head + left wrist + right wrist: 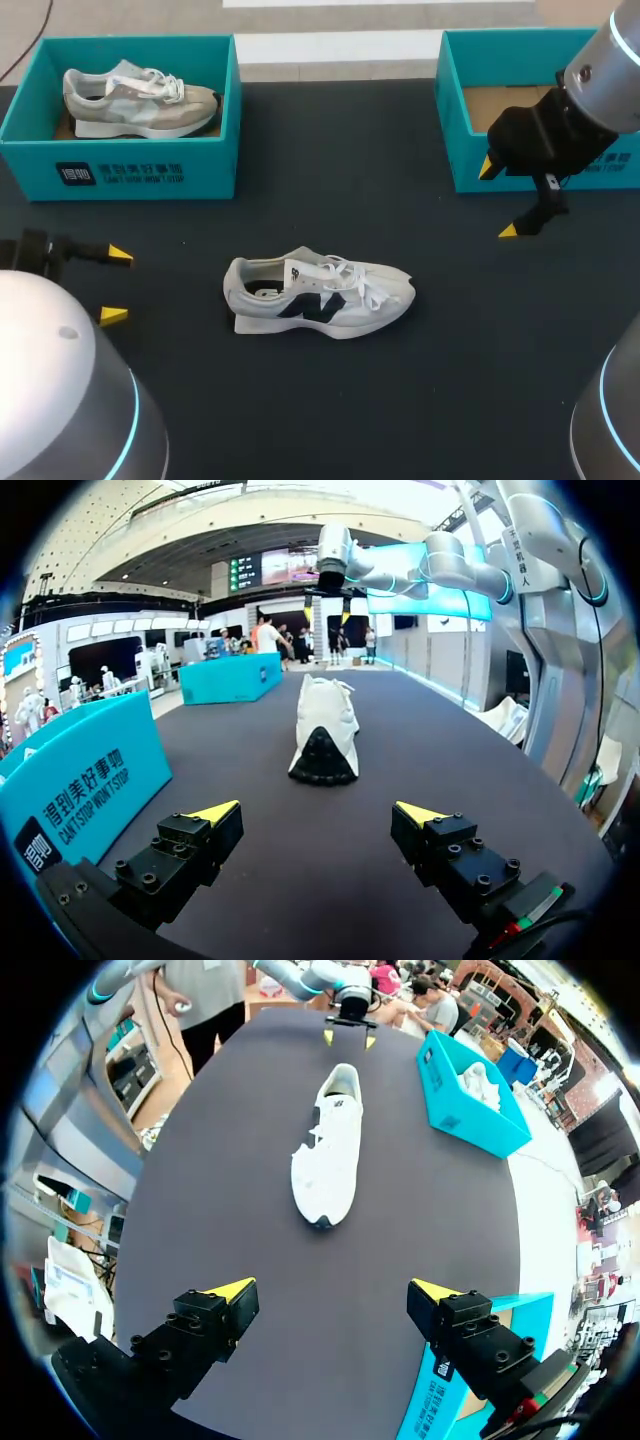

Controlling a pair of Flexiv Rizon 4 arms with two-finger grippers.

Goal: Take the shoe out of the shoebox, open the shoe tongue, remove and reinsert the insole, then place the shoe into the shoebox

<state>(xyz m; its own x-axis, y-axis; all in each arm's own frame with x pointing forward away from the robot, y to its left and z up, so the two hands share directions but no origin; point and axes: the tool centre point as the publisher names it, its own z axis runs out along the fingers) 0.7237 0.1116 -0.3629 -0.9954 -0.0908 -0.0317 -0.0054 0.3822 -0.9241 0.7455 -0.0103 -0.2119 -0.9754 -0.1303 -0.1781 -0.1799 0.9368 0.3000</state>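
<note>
currently the white lace-up trainer with navy side logo (318, 297) stands on its sole mid black surface (330, 180), heel left, toe right. left tool (117, 285), fingers apart and empty, sits left of the heel. right tool (499, 200), also apart, is by the teal cardboard shoebox (540, 175), far right. judgement: steady the heel from the left, pinch the tongue top with the right, and lift gently.

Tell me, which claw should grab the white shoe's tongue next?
Probably the left claw. It is open and lined up with the white shoe, at the heel end where the opening is. The right claw, also open, sits off by a teal box, beyond the toe.
</note>
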